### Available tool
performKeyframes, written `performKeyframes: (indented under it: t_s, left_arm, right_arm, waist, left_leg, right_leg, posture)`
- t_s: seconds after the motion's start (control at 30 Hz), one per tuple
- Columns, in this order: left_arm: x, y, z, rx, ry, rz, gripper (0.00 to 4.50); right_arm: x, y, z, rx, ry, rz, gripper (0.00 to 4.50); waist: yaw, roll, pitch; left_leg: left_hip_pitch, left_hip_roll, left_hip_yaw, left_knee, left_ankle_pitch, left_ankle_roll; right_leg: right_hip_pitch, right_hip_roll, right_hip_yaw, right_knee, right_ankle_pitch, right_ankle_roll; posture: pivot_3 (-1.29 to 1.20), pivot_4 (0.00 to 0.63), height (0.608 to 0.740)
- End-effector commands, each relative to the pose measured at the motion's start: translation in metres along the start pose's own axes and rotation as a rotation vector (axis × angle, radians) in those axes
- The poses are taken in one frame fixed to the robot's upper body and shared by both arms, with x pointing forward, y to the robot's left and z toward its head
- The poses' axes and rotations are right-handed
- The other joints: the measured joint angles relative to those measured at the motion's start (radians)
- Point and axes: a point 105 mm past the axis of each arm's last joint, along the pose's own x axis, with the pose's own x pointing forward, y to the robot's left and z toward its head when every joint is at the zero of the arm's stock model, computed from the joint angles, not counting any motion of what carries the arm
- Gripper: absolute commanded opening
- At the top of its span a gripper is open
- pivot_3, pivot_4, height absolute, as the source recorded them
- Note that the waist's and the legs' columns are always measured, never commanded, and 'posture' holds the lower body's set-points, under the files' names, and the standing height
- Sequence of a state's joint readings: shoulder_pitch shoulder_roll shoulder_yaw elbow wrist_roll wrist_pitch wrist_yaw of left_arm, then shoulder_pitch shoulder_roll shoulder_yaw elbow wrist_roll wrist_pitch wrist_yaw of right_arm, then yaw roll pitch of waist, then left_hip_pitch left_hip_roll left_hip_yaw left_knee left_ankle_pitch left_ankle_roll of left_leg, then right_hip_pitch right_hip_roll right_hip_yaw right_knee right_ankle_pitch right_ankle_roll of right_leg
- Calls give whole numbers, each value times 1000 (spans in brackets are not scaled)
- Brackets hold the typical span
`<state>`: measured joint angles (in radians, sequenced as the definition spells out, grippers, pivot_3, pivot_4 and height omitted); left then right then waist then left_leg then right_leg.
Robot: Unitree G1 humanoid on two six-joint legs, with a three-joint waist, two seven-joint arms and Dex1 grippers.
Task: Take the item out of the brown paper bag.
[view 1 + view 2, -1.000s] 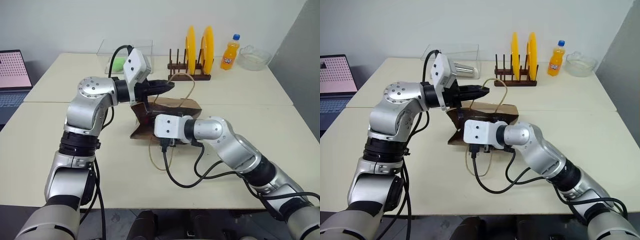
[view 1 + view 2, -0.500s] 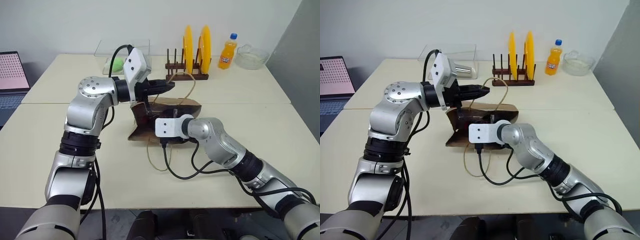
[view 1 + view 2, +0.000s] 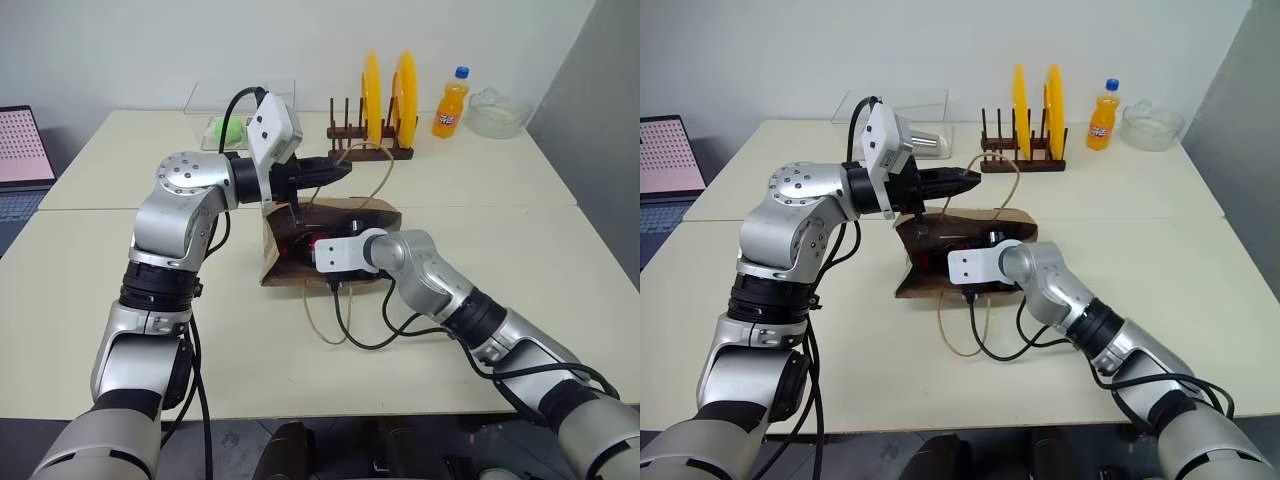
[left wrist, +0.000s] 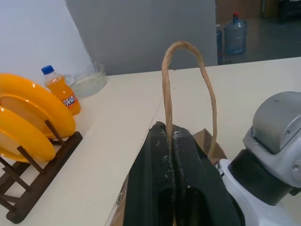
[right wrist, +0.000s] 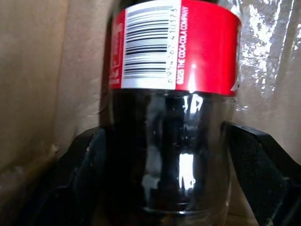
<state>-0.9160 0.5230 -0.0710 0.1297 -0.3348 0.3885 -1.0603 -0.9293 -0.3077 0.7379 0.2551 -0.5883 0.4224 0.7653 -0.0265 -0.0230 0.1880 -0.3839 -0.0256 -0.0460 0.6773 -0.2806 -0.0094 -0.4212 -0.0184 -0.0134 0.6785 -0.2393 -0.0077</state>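
1. The small dark cola-coloured plastic bottle with a red label band (image 5: 169, 117) lies inside the creased brown kraft-paper bag (image 3: 375, 216), which rests on its side on the cream table (image 3: 560, 290), mouth toward the robot.
2. The right gripper (image 5: 164, 188) is pushed in through that mouth. In its wrist view one black finger (image 5: 82, 165) stands on each side of the bottle's dark body, spread wide, with the bottle directly between them.
3. The fingers look just beside the plastic rather than pressing on it, so I judge nothing is gripped yet; whether a pad already touches cannot be told.
4. The bottle's long axis runs roughly across the gripper's reach. The fingers straddle the body below the label band, across that axis.
5. The left gripper (image 4: 171, 188) is pinched shut on one thin tan twisted-cord loop handle (image 4: 186, 70), above the bag, holding the mouth up.
6. The right arm is plainly the nearer one to the bottle; the left is occupied with the handle.
7. The next move probably calls for closing the right fingers on the body, then drawing back out of the mouth.
8. Hidden: the bottle's cap and both ends. From the head camera the bottle is only a dim red glint (image 3: 318, 240) inside the bag, behind the right wrist, and the gripper's fingers are masked by the paper.
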Motion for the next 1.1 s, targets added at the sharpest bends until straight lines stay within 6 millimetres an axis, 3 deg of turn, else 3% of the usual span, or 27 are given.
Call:
performKeyframes:
  t_s: [0.03,0.1,0.27,0.47,0.8,1.1]
  left_arm:
    - [-2,3,19,52,-57,6,0]
    - [-2,3,18,54,-55,5,0]
    - [-3,3,15,58,-47,9,0]
    - [-5,6,10,70,-28,22,0]
    - [-9,20,0,98,8,72,0]
    - [-8,27,-2,110,15,94,0]
  right_arm:
    - [7,3,-10,-14,39,22,3984]
    - [9,4,-10,-18,41,32,3984]
    - [11,4,-11,-18,43,40,2969]
    - [3,-7,-4,-40,0,-2,2968]
    - [-44,-28,28,-51,-202,-52,2968]
    - [-71,-36,50,-29,-368,-49,2968]
  waist:
    - [-2,0,0]
    - [-3,0,0]
    - [-4,0,0]
    - [-3,0,0]
    - [-2,0,0]
    - [-2,0,0]
  left_leg:
    - [1,0,0,0,0,0]
    - [2,0,0,0,0,0]
    - [2,0,0,0,0,0]
    - [2,0,0,0,0,0]
    - [-2,0,-1,-1,0,-1]
    - [-2,0,-1,-1,0,0]
  right_leg:
    - [0,0,0,0,0,0]
    - [1,0,0,1,0,0]
    - [1,0,0,2,0,0]
    - [1,0,0,2,0,0]
    - [-3,0,0,0,0,0]
    - [-2,0,0,0,0,0]
  posture:
    - [0,150,740]
    - [0,150,740]
    - [0,150,740]
    - [0,150,740]
    - [0,150,740]
    - [0,150,740]
